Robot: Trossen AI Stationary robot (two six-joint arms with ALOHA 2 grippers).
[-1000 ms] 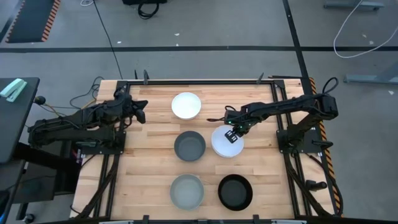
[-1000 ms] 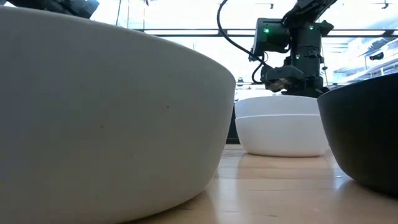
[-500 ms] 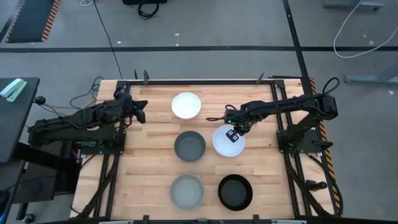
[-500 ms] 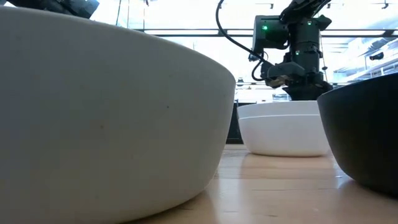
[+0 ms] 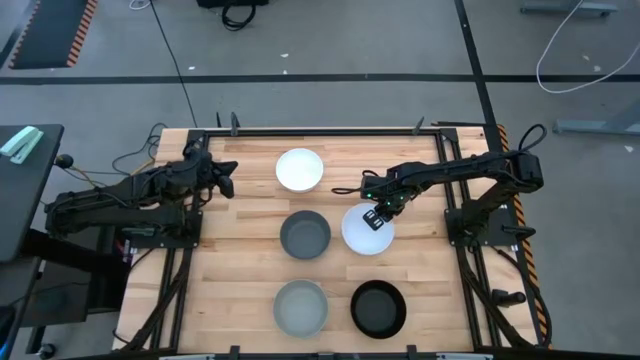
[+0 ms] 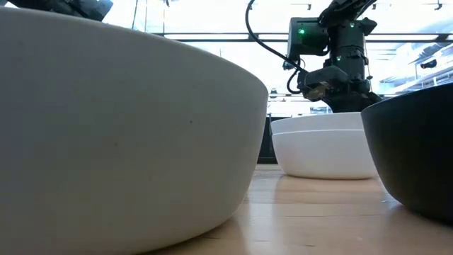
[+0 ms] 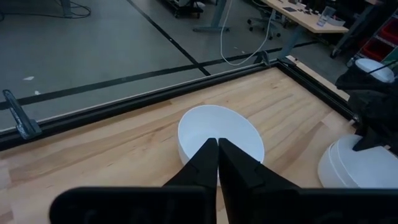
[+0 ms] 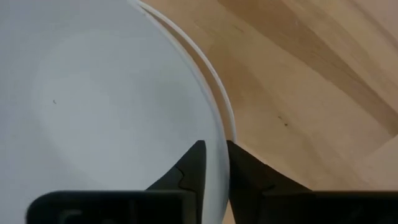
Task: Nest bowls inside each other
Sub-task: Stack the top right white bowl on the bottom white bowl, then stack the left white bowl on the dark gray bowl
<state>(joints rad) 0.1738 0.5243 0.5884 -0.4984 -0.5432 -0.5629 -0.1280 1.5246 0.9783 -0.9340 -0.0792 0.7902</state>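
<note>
My right gripper [image 8: 212, 163] has opened around the rim of the upper white bowl [image 5: 362, 232], seated in another white bowl (its rim just peeks out) beside the dark grey bowl [image 5: 304, 234]. I judge backing away comes next. My left gripper [image 7: 217, 155], pressed together, waits near the lone white bowl [image 5: 299, 169].

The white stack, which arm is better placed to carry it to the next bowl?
Right. The right pincer is slightly open around the rim of the white stack; the left pincer waits shut near the table's left edge.
</note>
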